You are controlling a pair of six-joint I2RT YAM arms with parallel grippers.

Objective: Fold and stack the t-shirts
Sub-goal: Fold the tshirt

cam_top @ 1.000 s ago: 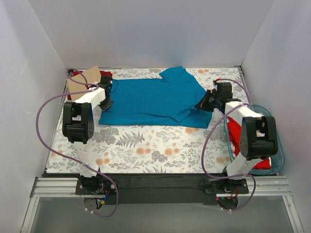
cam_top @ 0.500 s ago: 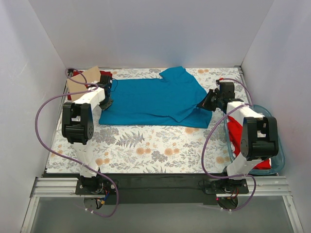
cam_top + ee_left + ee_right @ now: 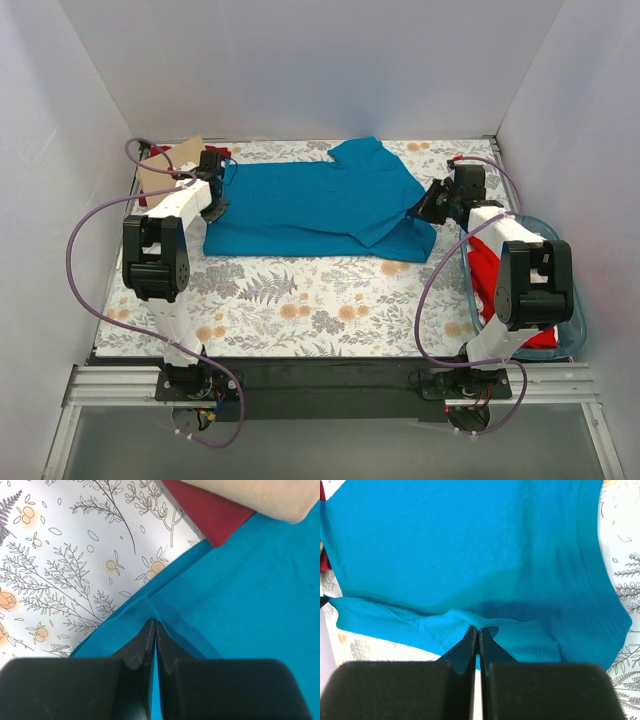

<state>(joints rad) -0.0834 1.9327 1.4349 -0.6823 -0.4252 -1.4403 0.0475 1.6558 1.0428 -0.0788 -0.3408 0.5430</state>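
While both arms stretch forward and low, elbows bent above the tabletop [image 3: 300, 300], the left hand [image 3: 152, 626] is pinched shut on the left edge of the teal-blue t-shirt [image 3: 310, 205] and the right hand [image 3: 476, 630] on its right edge. The shirt lies spread between the 2 arms on the far half of the tabletop.

A floral table cloth [image 3: 300, 300], white with grey fern leaves and small orange blossoms, covers most of the middle of the overhead frame and runs up to the back wall. At the lower right a clear blue-tinted plastic tub [image 3: 580, 325] sits at the cloth's right edge. Plain white walls [image 3: 300, 60] close in the top, left and right. Along the bottom, a black strip [image 3: 320, 378] lies just below the cloth, with pale metal rails [image 3: 110, 385] beneath it.
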